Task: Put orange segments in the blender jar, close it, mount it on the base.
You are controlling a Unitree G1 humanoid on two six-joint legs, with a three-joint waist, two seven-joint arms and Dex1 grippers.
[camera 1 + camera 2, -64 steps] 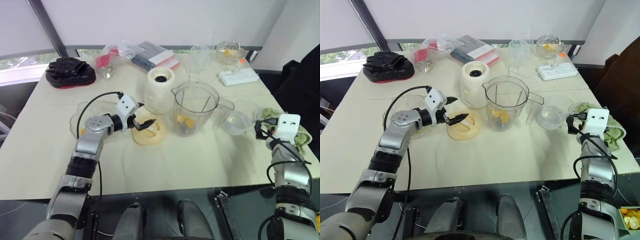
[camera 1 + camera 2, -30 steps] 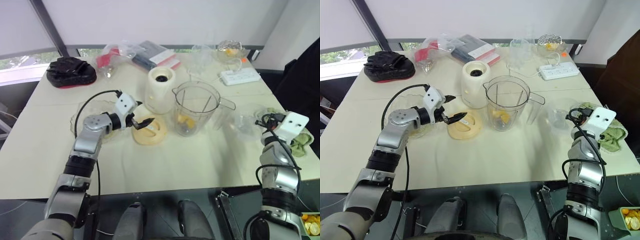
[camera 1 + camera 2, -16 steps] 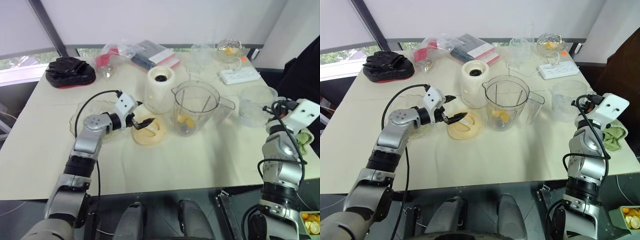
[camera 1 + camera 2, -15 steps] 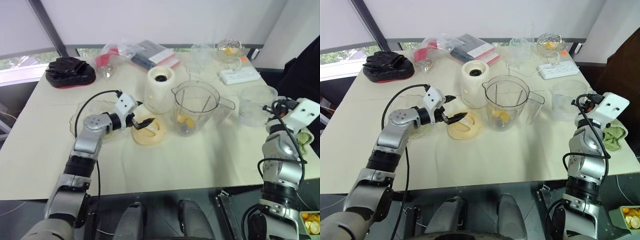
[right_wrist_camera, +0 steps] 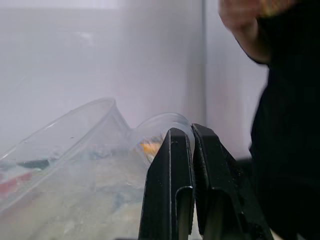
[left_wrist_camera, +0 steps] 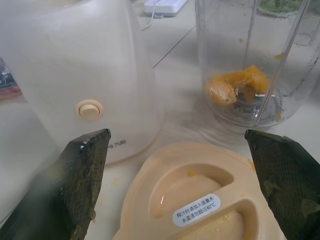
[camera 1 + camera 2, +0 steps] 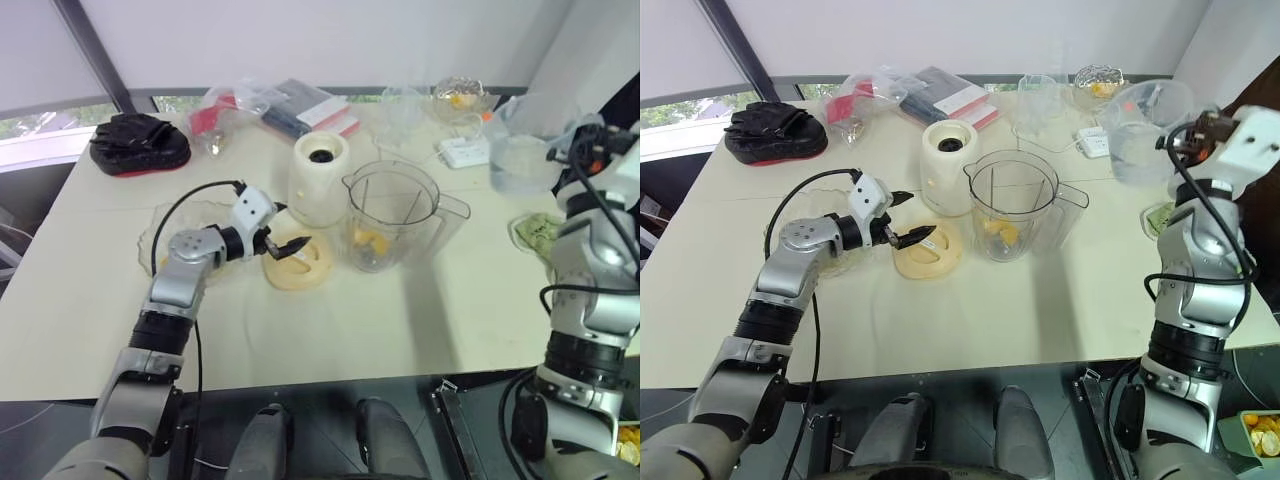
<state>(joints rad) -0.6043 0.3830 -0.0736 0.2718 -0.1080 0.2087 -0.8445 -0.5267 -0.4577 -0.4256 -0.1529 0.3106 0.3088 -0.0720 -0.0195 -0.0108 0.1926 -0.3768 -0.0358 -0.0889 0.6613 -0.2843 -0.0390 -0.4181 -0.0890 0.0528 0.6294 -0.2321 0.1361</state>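
Segments [image 6: 235, 86] sit clumped, uncountable, in one blender jar [image 7: 388, 217] mid-table, one base [image 7: 319, 178] just far-left. Left gripper [image 7: 284, 247] gapes over one lid [image 7: 299, 264]; right gripper [image 5: 190, 150] pinches one clear cup [image 7: 1142, 130].

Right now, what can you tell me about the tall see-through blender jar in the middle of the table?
The blender jar is a tall clear plastic pitcher with a side handle, a pour spout and ribs inside. It stands upright on the table with its top open. A few orange segments lie at its bottom. The cream-white base stands close beside it, and the round cream lid lies flat in front. Neither gripper touches it.
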